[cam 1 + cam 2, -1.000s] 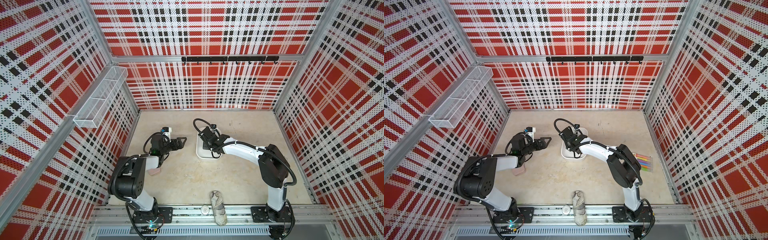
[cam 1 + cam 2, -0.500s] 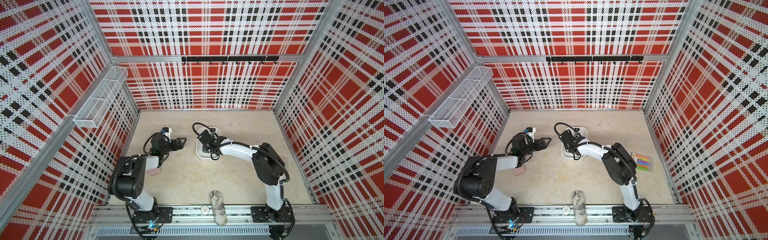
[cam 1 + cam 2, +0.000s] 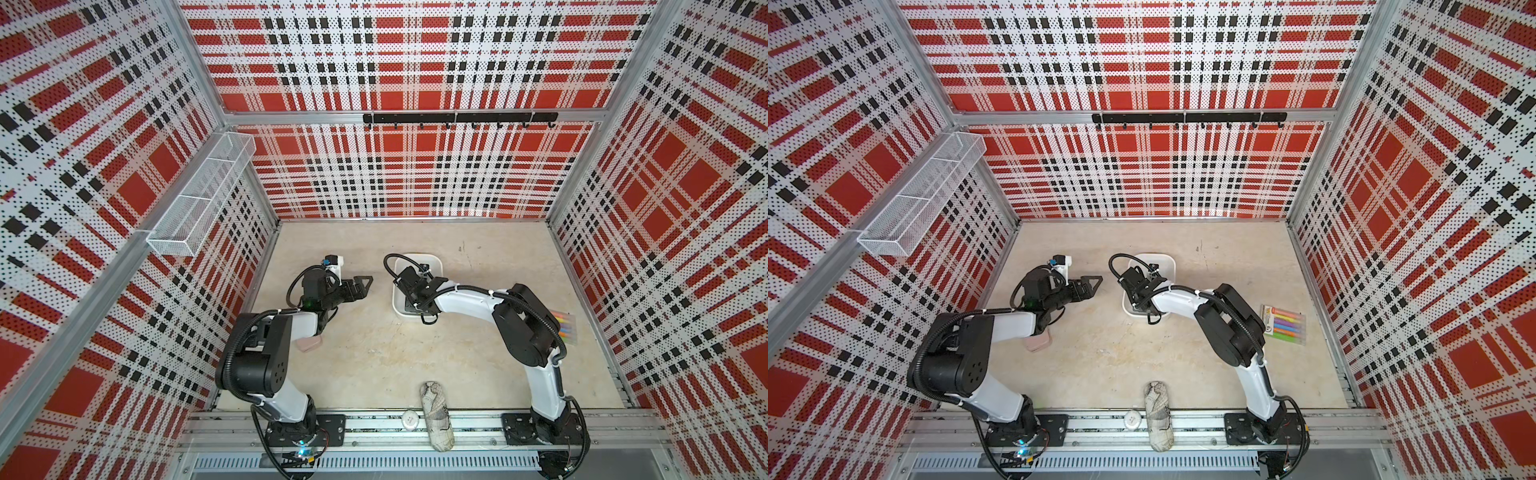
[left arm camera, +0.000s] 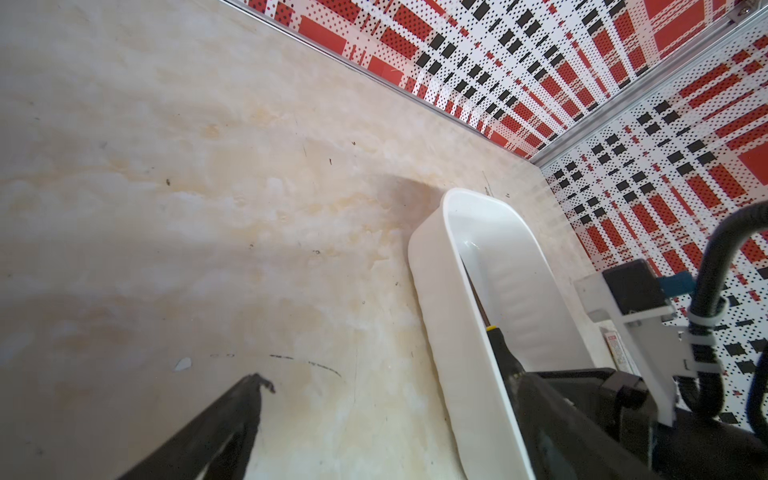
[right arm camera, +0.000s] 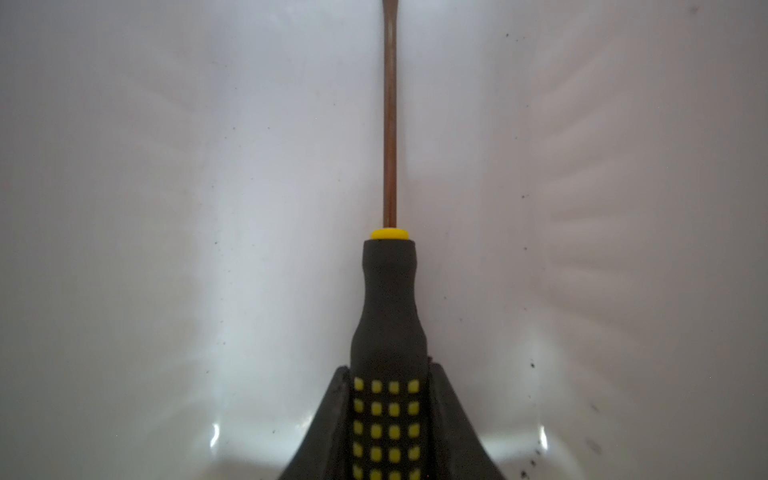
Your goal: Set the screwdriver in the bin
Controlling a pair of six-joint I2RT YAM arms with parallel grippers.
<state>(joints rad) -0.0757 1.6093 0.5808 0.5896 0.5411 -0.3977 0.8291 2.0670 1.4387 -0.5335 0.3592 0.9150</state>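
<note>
Front rail: crumpled newspaper-wrapped bundle [image 3: 436, 417] lying across the metal rail's edge, with a small round white disc [image 3: 410, 419] just beside it.
Left side of table: pale pink block [image 3: 309, 344] on the beige mottled tabletop [image 3: 374, 353], partly hidden under the left arm.
Right side of table: clear pack of coloured pens [image 3: 1284, 325] flat on the tabletop beside the right arm's elbow, well apart from the tray.
Left gripper [image 3: 365, 282]: held above bare tabletop, pointing toward the tray and apart from it. Only one black finger [image 4: 232, 419] seen in the left wrist view, so cannot tell whether apart or together.
Right gripper [image 5: 390, 374]: lowered into the tray, jaws clamped on the yellow-dotted part of the handle.
Slim screwdriver with black handle, yellow collar and thin dark shaft [image 5: 390, 299]: inside the tray's walls, over its white floor, shaft pointing away from the jaws along the tray. Contact with the floor unclear.
Shallow white plastic bin with rounded corners [image 3: 436, 261]: mid-table, between the two arms.
Left wall: long white wire-mesh basket [image 3: 203, 195].
Back wall: black hook rail [image 3: 457, 117] on plaid pegboard.
</note>
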